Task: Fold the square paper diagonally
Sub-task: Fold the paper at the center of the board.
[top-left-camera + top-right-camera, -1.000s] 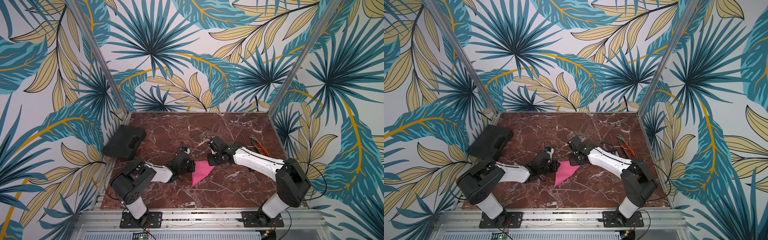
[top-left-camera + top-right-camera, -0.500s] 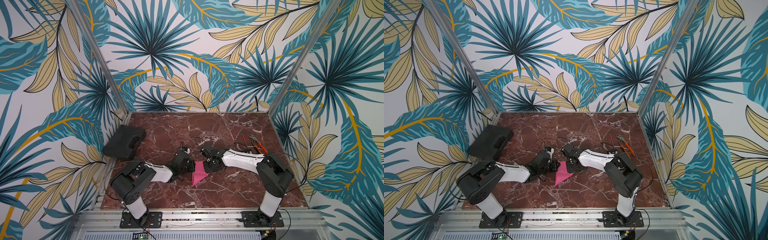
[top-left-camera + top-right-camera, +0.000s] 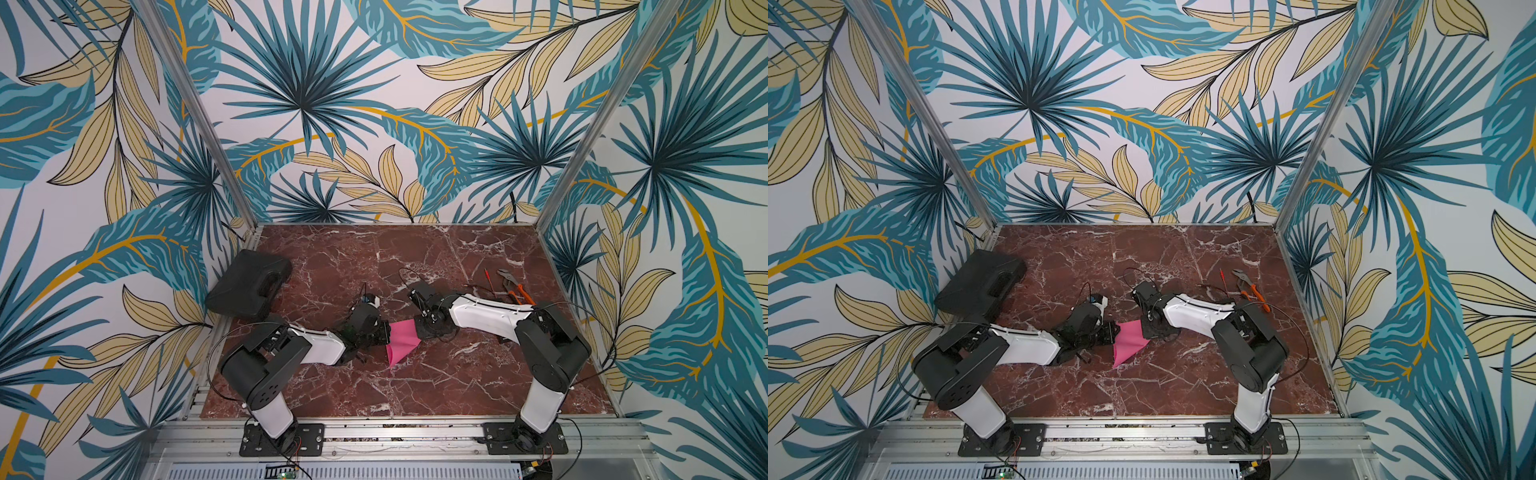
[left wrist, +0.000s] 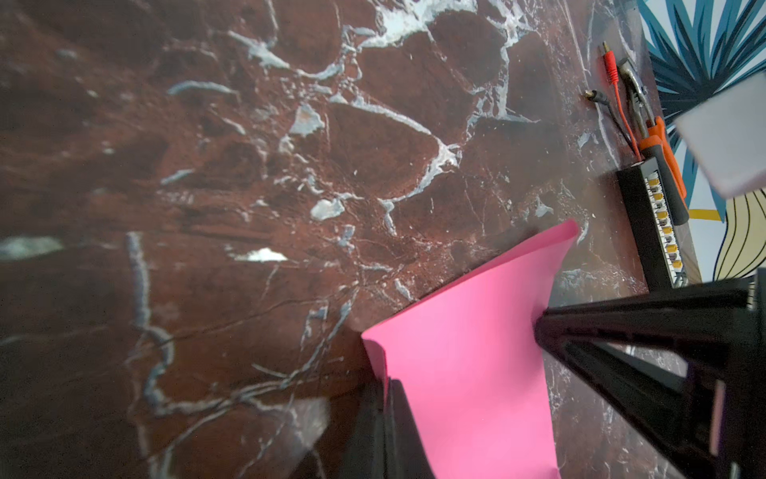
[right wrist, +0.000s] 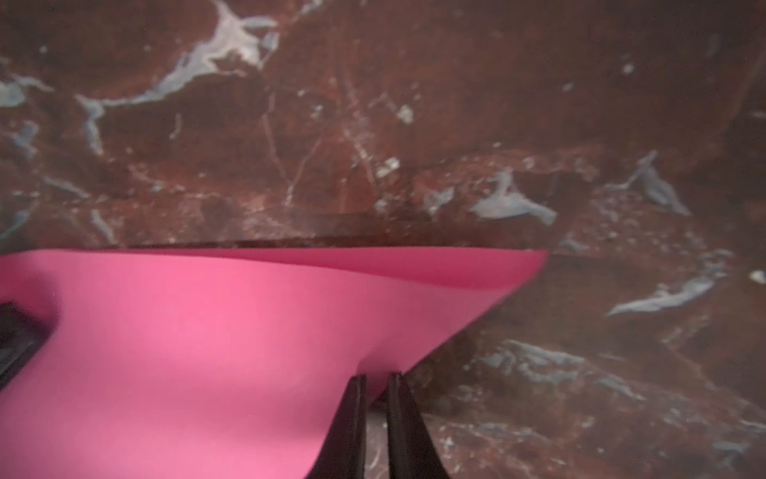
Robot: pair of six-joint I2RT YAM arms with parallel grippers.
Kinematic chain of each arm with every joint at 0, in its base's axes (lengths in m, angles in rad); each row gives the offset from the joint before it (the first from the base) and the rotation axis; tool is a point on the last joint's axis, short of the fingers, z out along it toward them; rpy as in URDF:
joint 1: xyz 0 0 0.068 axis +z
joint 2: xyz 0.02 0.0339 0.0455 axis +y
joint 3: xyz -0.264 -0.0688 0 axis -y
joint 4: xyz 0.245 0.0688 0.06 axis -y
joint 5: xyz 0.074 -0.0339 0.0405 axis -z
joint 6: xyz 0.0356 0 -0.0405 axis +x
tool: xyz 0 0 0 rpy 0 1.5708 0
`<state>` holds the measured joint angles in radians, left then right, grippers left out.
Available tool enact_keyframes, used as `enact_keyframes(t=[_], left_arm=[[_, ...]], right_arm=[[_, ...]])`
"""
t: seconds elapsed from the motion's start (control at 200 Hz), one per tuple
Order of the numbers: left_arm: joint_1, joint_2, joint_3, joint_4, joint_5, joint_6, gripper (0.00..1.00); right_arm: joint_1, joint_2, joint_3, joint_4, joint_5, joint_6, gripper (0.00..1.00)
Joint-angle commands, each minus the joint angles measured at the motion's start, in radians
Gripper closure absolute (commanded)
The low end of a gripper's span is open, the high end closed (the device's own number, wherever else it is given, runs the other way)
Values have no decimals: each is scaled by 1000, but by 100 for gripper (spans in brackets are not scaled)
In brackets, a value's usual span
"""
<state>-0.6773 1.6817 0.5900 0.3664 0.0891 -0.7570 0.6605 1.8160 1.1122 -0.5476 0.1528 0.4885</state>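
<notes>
The square paper [image 3: 401, 338] [image 3: 1128, 338], bright pink, lies doubled over into a rough triangle on the marble table, its upper layer bulging. My left gripper [image 3: 386, 332] [image 3: 1116, 330] is at its left edge. In the left wrist view this gripper [image 4: 387, 383] is wide open, with the paper [image 4: 468, 365] between its fingers. My right gripper [image 3: 424, 328] [image 3: 1144, 328] sits at the paper's right edge. In the right wrist view its fingers stand almost together, a thin slit between them [image 5: 376, 377], tips resting on the paper's edge [image 5: 207, 352]; nothing looks clamped.
A black case [image 3: 249, 286] [image 3: 982, 282] leans at the table's left wall. Orange-handled pliers [image 3: 515, 286] [image 3: 1250, 286] [image 4: 659, 137] and a red lead [image 3: 486, 276] lie at the back right, behind the right arm. Walls close the table on three sides.
The right gripper slid left over the paper half a second ago, narrowing it, and has come back to the paper's right edge. The left gripper has stayed put.
</notes>
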Motion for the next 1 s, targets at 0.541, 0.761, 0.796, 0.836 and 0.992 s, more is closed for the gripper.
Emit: enact_keyframes(t=[0.541, 0.761, 0.796, 0.836, 0.992], left_arm=[[7, -4, 18, -111, -42, -7, 100], [6, -2, 22, -118, -41, -6, 100], [6, -1, 21, -121, -41, -5, 100], [5, -3, 22, -122, -43, -5, 100], [6, -6, 18, -126, -45, -4, 100]], right_arm=[[46, 27, 111, -54, -35, 2, 85], [40, 88, 123, -73, 18, -35, 85], [36, 93, 117, -76, 25, -36, 85], [28, 97, 108, -78, 30, -38, 85], [-10, 101, 67, -78, 42, -51, 85]])
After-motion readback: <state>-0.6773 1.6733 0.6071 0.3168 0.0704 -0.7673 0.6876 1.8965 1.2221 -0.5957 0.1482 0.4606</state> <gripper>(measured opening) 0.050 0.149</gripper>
